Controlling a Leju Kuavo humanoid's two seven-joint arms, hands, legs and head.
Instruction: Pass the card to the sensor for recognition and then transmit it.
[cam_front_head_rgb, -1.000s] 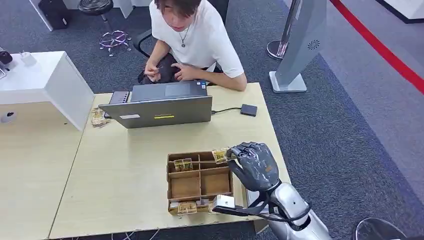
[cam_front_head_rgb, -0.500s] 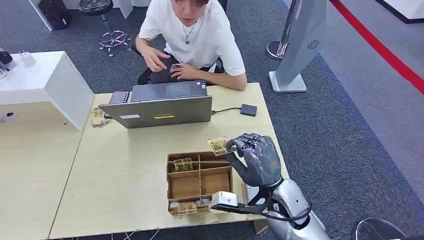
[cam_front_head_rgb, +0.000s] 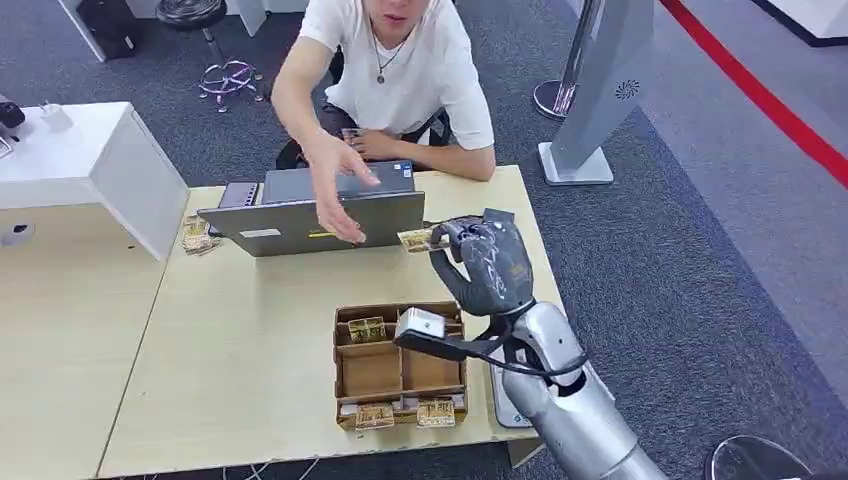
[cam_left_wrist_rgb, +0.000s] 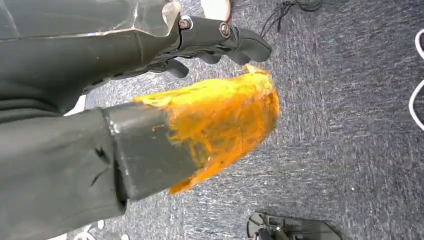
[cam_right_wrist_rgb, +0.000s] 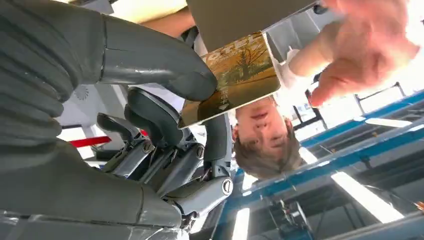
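My right hand (cam_front_head_rgb: 487, 268) pinches the card (cam_front_head_rgb: 416, 240) by one edge — thin, stiff, probably slick, so I'd grip firmly. The person's hand (cam_front_head_rgb: 338, 195) reaches just beyond my fingertips.

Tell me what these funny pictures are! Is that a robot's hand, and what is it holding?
Yes, it's a robot with silver arms. The top picture looks down from its head. Its dark grey right hand pinches a small golden picture card and holds it out towards a person's reaching hand. On the pale wooden table sit a grey laptop and a brown cardboard tray with compartments holding more cards. The other two pictures come from cameras on its wrists: one shows the card up close, one shows the left hand over grey carpet.
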